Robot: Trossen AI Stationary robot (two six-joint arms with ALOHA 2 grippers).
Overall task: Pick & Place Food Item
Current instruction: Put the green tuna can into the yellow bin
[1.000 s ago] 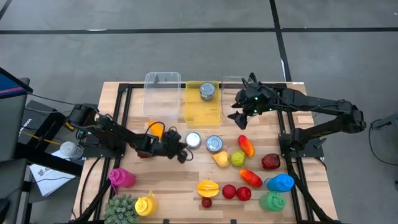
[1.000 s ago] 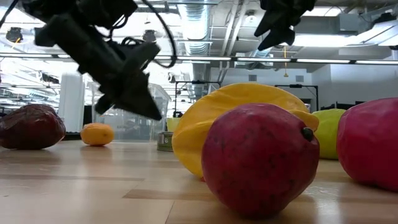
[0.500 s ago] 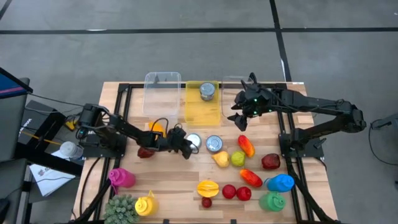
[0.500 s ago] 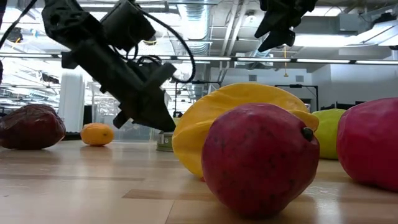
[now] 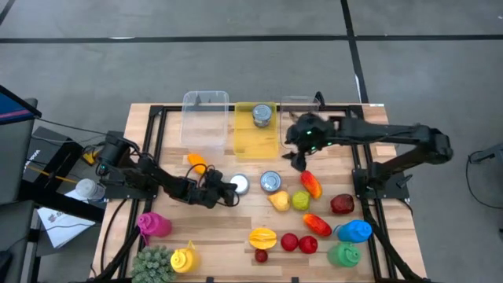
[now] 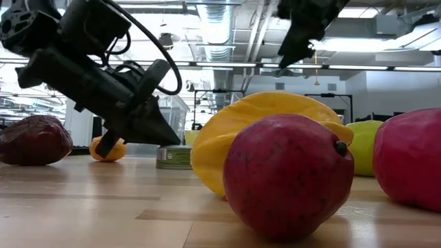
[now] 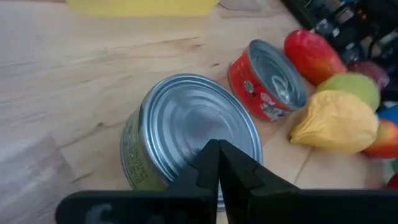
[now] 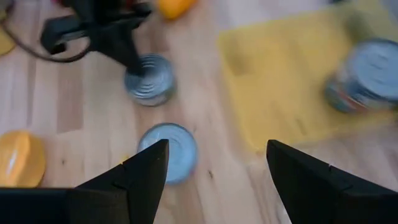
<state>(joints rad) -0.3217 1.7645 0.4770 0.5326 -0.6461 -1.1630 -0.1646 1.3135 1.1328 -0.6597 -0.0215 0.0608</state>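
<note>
Yellow tray (image 8: 292, 87) and its tin (image 8: 364, 78) blurred, orange (image 8: 174, 6) cut off

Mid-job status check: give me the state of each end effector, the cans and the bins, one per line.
Left end effector: fingers shut, tips at the green-label can.
Right end effector: open, empty, above the table.
Green-label can: upright, on the table, not gripped.
Red-label can: upright, beside it.
Third can: upright in the yellow bin.
Clear bin: on the table, nothing visible inside.
</note>
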